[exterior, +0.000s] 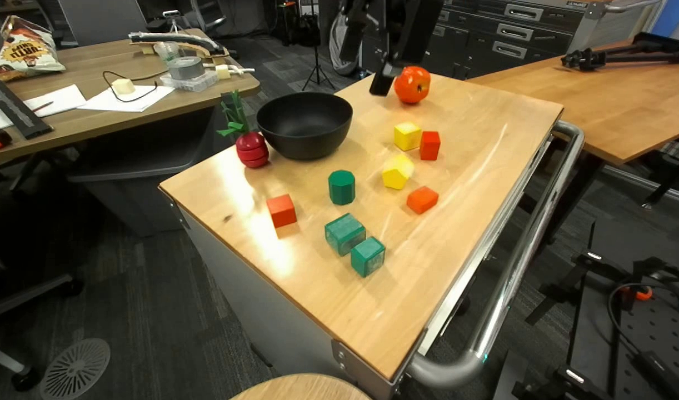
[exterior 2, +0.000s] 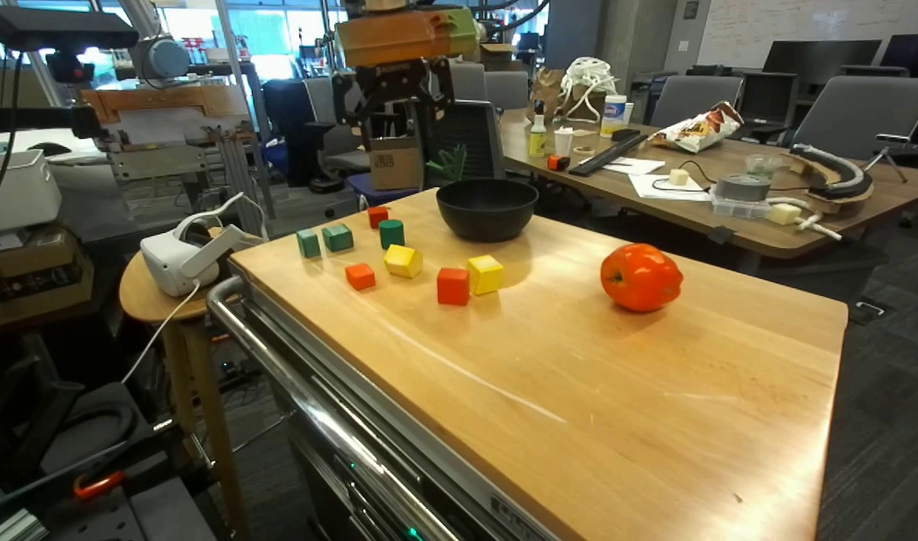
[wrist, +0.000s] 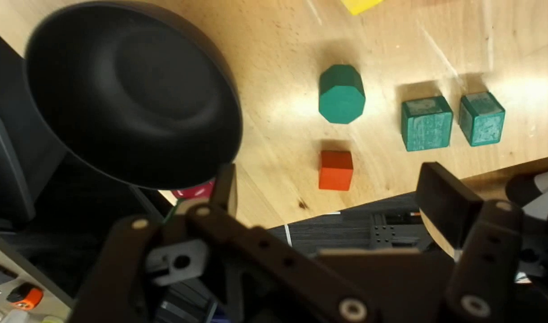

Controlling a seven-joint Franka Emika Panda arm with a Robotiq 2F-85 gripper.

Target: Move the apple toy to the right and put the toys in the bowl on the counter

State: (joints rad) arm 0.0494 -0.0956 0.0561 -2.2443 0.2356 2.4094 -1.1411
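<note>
The fingers (wrist: 448, 201) are standing wide apart. The glossy apple toy (exterior 2: 641, 277) is resting on the grained wooden table (exterior 2: 654, 428), apart from the smooth black bowl (exterior 2: 487, 216).

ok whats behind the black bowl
In an exterior view, green leaves rise behind the black bowl, which hides what's below them. An exterior view shows that part uncovered: a dark red toy.

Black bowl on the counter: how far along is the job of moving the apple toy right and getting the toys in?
Probably done: the apple toy sits to the right of the blocks and the bowl in an exterior view. In hand: nothing; the open gripper hangs higher than the blocks. Left to do: all eight blocks and the dark-red toy are on the counter, outside the bowl.
</note>
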